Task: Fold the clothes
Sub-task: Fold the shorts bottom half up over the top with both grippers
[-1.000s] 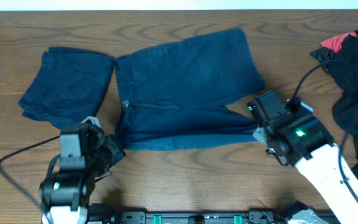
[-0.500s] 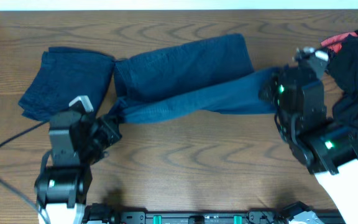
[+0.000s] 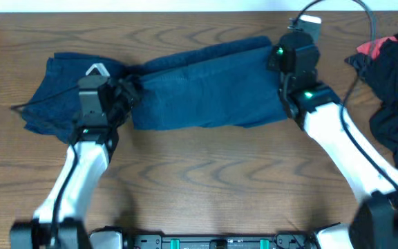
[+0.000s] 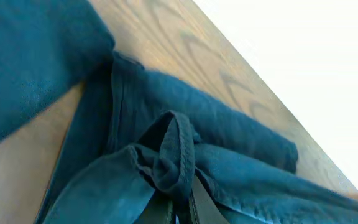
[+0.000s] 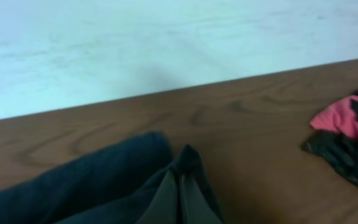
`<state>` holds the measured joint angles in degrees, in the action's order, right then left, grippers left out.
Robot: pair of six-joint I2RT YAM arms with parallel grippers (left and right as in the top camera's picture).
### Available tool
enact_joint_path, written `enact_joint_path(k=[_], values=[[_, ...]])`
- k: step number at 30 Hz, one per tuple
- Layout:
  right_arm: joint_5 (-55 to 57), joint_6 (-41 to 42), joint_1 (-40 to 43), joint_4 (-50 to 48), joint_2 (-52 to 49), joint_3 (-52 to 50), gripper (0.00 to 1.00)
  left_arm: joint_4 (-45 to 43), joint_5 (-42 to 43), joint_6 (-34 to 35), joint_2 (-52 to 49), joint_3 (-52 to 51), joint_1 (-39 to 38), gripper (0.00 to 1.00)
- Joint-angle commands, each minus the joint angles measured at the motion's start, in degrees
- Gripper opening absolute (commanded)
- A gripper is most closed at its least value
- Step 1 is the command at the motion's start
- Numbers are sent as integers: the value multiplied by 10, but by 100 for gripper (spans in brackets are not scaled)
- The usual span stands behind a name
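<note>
The navy shorts (image 3: 206,90) are being folded lengthwise across the far middle of the wooden table (image 3: 220,180). The left gripper (image 3: 128,92) is clenched on a bunched seam at their left end, just beside the second pair of shorts (image 3: 57,93), which lies folded at far left. The right gripper (image 3: 276,61) seems to pinch their far right corner, though its own view is dim. A dark clothing heap (image 3: 396,83) lies at the right edge.
</note>
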<state>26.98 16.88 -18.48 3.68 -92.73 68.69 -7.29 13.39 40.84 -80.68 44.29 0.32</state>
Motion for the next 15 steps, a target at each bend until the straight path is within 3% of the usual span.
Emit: enact_joint_path(k=[1, 8, 15], values=[[28, -19, 12, -37, -48, 7, 1, -57, -26, 7, -61, 5, 6, 6], [28, -19, 20, -166, -156, 7, 1, -198, -41, 15, -179, 5, 6, 6], [28, -19, 21, -288, -229, 7, 1, -265, -55, 15, -238, 5, 6, 6]])
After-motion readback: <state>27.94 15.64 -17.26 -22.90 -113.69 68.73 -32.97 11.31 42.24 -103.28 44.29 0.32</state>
